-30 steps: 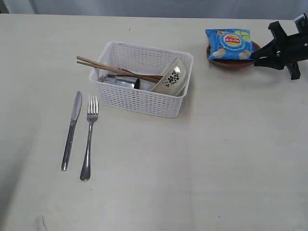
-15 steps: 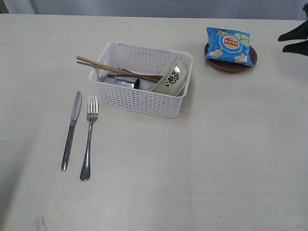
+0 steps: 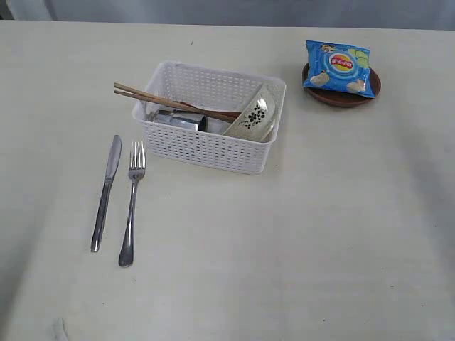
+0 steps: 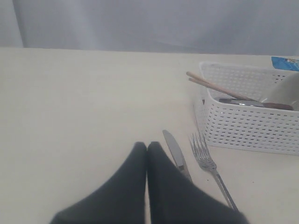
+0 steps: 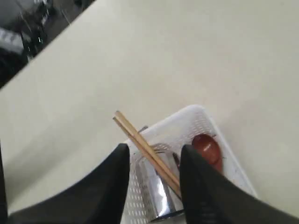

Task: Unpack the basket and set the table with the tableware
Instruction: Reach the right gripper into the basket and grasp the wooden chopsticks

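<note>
Only printed item in sight is the blue chip bag (image 3: 339,66), lying on the dark-brown plate (image 3: 342,98), far right of the surface (image 3: 284,249) in the ext. view. Front of the pkg carries a round yellow brand emblem w/ a red band across it, approx. in the middle. Any lettering on it is too small & blurred to read. Pics of chips sit at the bag's lower corners, no words legible beside them. Left wrist view catches just a corner of the bag (image 4: 284,63), nothing readable there. Black marks on the cream bowl (image 3: 254,114) in the basket (image 3: 206,149) are a floral pattern, not letters. No nos. or signs can be read.
</note>
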